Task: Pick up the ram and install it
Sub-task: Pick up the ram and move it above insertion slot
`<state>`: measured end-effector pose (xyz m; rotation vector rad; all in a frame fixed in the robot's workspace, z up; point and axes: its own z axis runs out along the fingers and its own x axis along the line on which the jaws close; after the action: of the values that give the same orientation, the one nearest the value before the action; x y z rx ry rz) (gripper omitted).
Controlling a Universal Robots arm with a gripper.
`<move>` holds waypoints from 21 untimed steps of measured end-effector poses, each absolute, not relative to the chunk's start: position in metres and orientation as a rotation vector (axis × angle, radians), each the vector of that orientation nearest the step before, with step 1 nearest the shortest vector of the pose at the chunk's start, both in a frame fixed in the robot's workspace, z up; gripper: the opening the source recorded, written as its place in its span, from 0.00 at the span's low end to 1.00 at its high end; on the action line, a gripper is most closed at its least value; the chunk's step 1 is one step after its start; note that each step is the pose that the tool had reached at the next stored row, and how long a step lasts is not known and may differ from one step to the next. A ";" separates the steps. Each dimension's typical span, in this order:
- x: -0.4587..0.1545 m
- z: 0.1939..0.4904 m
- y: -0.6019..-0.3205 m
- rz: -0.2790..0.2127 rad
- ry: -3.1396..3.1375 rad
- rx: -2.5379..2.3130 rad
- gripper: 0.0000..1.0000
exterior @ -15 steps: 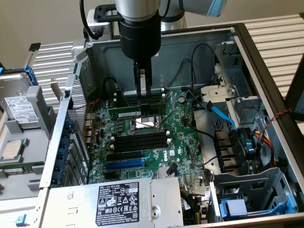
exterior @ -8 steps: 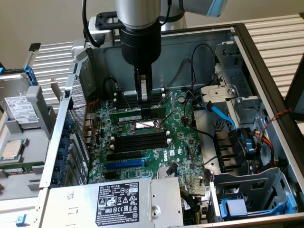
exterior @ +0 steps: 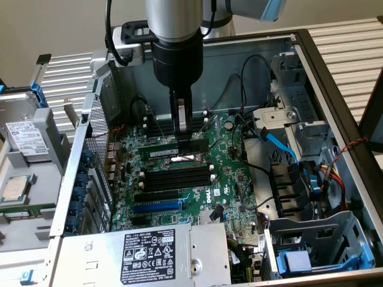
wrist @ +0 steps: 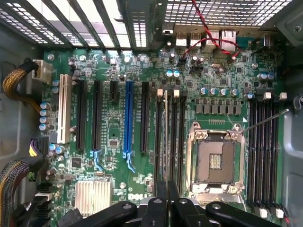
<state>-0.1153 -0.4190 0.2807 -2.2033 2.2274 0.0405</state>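
- The gripper (exterior: 181, 131) reaches down into an open computer case (exterior: 233, 51), with its fingers pressed together on the ram (exterior: 170, 152) and the stick held on edge.
- The ram sits directly under the gripper, lined up with the black memory slots (wrist: 182, 142) beside the CPU socket (wrist: 215, 161). I cannot tell whether it is seated.
- The green motherboard (wrist: 118, 61) spreads out below the gripper.
- The case rests on a pale ribbed tabletop (exterior: 350, 42), and a plain beige wall (exterior: 54, 24) stands behind the gripper.

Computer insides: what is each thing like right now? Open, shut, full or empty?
Memory stick: upright on its edge, lined up with a black slot.
Gripper: shut, just over the stick.
Computer case: open, side off.
Processor socket: empty, no chip.
Blue slot: empty.
Other memory slots: empty.
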 end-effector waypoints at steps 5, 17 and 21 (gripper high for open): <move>-0.115 0.278 -0.420 0.046 2.228 -2.204 0.12; -0.113 0.272 -0.427 0.075 2.228 -2.193 0.12; -0.112 0.267 -0.427 0.075 2.231 -2.190 0.12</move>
<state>-0.1122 -0.4269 0.2671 -2.1902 2.2311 0.0749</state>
